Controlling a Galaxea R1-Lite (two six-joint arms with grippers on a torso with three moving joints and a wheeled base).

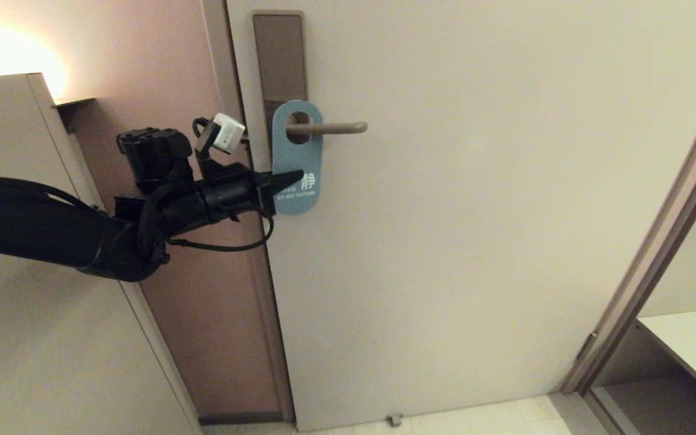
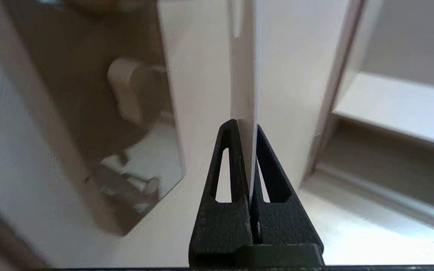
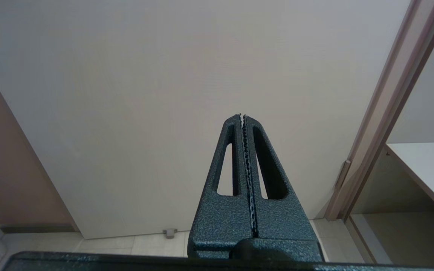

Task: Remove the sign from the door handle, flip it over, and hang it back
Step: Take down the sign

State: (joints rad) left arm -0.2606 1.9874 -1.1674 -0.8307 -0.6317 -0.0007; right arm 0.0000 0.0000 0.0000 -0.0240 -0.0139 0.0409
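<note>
The sign (image 1: 297, 158) hangs on the door handle (image 1: 328, 127) by its oval hole, teal "DO NOT DISTURB" side facing out. The handle is a slim bronze-grey lever on a tall backplate (image 1: 280, 57). My left gripper (image 1: 293, 179) reaches in from the left and is shut on the sign's lower left edge. In the left wrist view the sign (image 2: 243, 75) shows edge-on as a thin white card running up from between the fingers (image 2: 229, 150), with my left gripper (image 2: 245, 126) closed on it. My right gripper (image 3: 243, 116) is shut and empty, low before the door, out of the head view.
The pale door (image 1: 505, 211) fills the middle. A brownish wall strip (image 1: 161, 90) and a cabinet (image 1: 16, 338) lie to the left, behind my left arm. At right are the door frame (image 1: 662, 241) and a white shelf (image 1: 692, 344). A floor doorstop (image 1: 394, 418) sits below.
</note>
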